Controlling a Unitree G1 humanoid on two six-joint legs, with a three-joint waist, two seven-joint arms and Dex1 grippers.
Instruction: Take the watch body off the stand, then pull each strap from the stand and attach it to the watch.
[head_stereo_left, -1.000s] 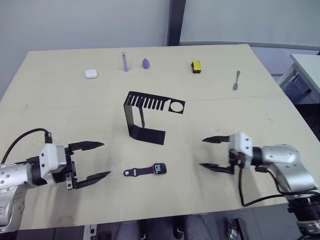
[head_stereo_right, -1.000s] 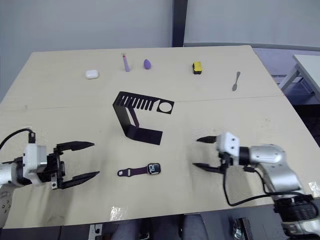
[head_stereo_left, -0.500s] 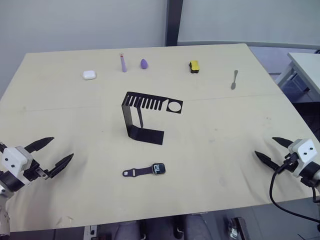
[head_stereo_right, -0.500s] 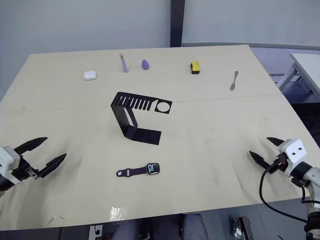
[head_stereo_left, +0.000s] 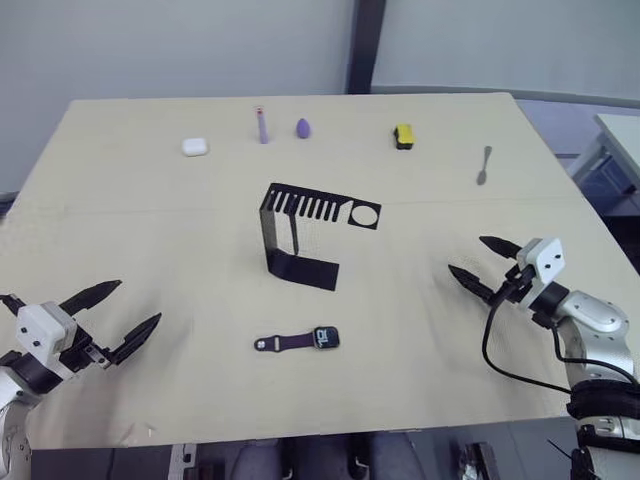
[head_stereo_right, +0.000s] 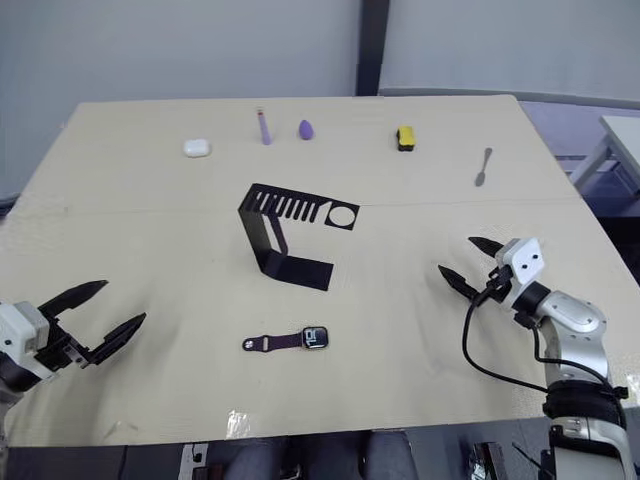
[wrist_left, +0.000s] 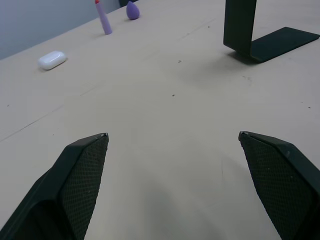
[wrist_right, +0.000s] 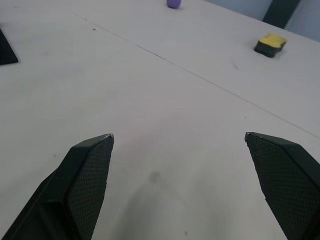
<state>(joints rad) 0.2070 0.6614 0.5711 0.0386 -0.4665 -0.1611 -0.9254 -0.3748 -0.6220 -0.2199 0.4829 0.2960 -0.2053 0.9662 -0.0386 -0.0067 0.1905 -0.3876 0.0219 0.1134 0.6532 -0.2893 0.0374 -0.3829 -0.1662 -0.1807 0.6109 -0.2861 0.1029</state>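
The black stand (head_stereo_left: 300, 268) is upright mid-table, its comb-slotted top plate (head_stereo_left: 330, 208) pointing right. A thin dark strip (head_stereo_left: 297, 234), seemingly a strap seen edge-on, hangs under the slots. In front of the stand the watch body (head_stereo_left: 325, 337) lies flat, with a dark strap (head_stereo_left: 283, 342) joined to its left side. My left gripper (head_stereo_left: 138, 301) is open near the table's front-left edge, far left of the watch. Well to the right of the watch, my right gripper (head_stereo_left: 467, 254) is open too. Nothing sits between either pair of fingers (wrist_left: 85, 170) (wrist_right: 87, 170).
Along the far edge lie a white case (head_stereo_left: 195, 146), a purple stick (head_stereo_left: 262, 126), a purple drop-shaped piece (head_stereo_left: 302, 127), a yellow-and-black block (head_stereo_left: 403, 135) and a grey spoon (head_stereo_left: 484, 166). Bare tabletop (head_stereo_left: 420, 330) surrounds the watch.
A second ago both grippers flanked the watch closely; they pulled out toward the table's sides. Since then the right gripper has come back inward. Watch and stand lie as before.
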